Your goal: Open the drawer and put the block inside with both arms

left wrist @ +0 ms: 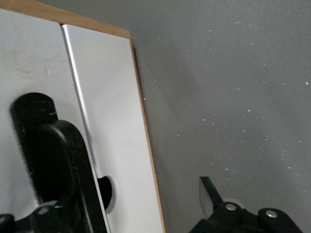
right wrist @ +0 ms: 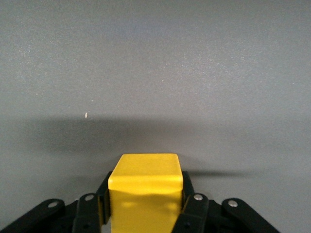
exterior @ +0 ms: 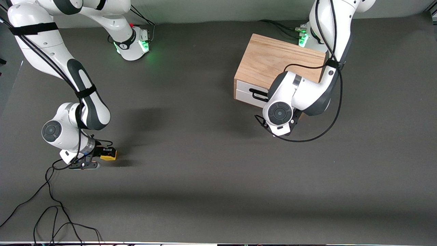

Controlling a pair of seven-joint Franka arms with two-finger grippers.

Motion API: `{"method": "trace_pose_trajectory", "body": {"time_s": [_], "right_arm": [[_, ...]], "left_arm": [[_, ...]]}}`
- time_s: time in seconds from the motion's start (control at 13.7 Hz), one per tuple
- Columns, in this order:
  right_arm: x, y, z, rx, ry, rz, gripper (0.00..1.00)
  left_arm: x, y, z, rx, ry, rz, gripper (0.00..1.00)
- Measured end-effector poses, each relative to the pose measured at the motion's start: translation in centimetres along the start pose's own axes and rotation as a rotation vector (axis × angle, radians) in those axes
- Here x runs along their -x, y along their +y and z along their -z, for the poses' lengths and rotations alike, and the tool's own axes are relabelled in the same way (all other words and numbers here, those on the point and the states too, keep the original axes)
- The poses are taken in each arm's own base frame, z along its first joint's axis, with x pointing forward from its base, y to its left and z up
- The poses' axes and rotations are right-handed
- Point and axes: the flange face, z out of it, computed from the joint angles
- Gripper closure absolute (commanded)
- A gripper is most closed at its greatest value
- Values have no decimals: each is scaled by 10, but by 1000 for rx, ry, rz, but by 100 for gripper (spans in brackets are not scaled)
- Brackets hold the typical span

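Dark grey table [exterior: 218, 177] fills the front view. Both arm bases glow green along its robot edge.

Light-wood cabinet [exterior: 278, 59] sits on the table toward the left arm's end, just in front of the left base, turned at a slight angle. White drawer [exterior: 247, 93] fronts face the front camera; they sit flush with the cabinet face, so drawer shut. Black bar handle [exterior: 256, 94] on the front, partly hidden by the left arm.

Left arm [exterior: 307, 92] reaches over the cabinet top and bends down in front of the drawer. Left gripper [exterior: 288, 128] is low, right at the drawer front by the handle. In the left wrist view the handle [left wrist: 58, 165] fills the space beside one finger, the other finger [left wrist: 210, 194] stands well apart over bare table [left wrist: 233, 97]; jaws spread, nothing clamped. White front [left wrist: 112, 121] with a thin wood edge is close up.

Right arm [exterior: 82, 99] reaches out toward the right arm's end of the table, wrist bent low. Right gripper [exterior: 102, 158] is down at the table surface, pointing straight down.

Block [exterior: 109, 155], yellow, sits between the right gripper's fingers, well apart from the cabinet. Right wrist view: block [right wrist: 146, 194] with a finger [right wrist: 104, 201] pressed to each side, clamped. Whether it touches the table, cannot tell.

Loose black cables [exterior: 51, 212] trail across the table nearer the front camera than the right gripper.
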Motion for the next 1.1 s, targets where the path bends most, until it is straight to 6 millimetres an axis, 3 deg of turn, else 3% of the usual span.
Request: {"method": "trace_pose_trajectory", "body": {"time_s": [0.22,0.37,0.58,0.88,1.1], "right_arm": [[-2,0,6,-1,-3,1,69],[-11,-1,39,-6,-17,2,69],[-24,0,135,-14,-22,3,69],[-11,0,284,-31,-111,7,69],[6,-1,352,-34,-106,11,69]], "left_arm": [[0,5,7,55,0,2,0],[-1,8,10,90,1,3,0],[-2,15,18,163,1,3,0],[-4,22,32,270,3,4,0],[-2,25,44,341,5,-9,0]]}}
